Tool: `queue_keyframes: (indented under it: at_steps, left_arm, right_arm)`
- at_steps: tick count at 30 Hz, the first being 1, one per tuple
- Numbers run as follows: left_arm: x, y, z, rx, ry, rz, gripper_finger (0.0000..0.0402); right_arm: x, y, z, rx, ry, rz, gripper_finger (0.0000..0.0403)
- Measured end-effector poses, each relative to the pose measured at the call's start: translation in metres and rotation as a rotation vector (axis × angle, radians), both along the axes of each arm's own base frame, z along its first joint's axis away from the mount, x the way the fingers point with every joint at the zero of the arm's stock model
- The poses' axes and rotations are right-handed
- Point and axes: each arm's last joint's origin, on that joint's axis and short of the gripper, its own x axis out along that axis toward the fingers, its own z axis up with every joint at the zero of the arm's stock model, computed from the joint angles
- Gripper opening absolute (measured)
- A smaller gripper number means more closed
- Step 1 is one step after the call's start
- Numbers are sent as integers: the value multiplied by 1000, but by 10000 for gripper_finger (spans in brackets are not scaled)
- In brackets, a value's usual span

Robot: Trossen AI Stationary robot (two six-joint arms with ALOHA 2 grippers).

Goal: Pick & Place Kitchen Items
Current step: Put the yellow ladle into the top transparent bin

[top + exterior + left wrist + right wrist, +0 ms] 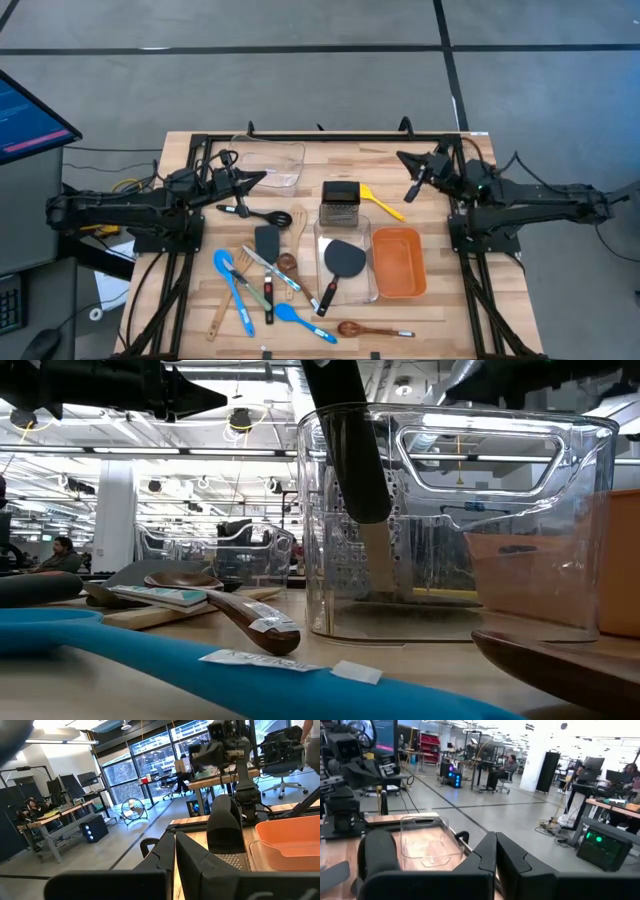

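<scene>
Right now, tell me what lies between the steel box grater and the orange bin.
In the high view, a yellow spatula lies slanted between the box grater and the orange bin, beside the grater and just above the bin's rim.

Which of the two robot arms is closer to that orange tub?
The right. The right gripper, fingers shut, hangs high above the table's far side. The left gripper sits farther off, beyond the grater.

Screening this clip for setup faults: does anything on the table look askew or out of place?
Only the black turner: its head sits inside the clear bin while its handle pokes out over the rim. Other utensils lie scattered loose; nothing is spilled or visibly damaged.
</scene>
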Motion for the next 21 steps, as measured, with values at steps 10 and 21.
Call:
queue_keyframes:
  at_steps: [10,21]
  left_arm:
    - [0,0,0,-5,-3,-1,3]
    - [0,0,0,-8,-3,-1,3]
  right_arm:
    - [5,-24,32,179,160,-93,0]
    - [30,-67,14,350,396,-62,0]
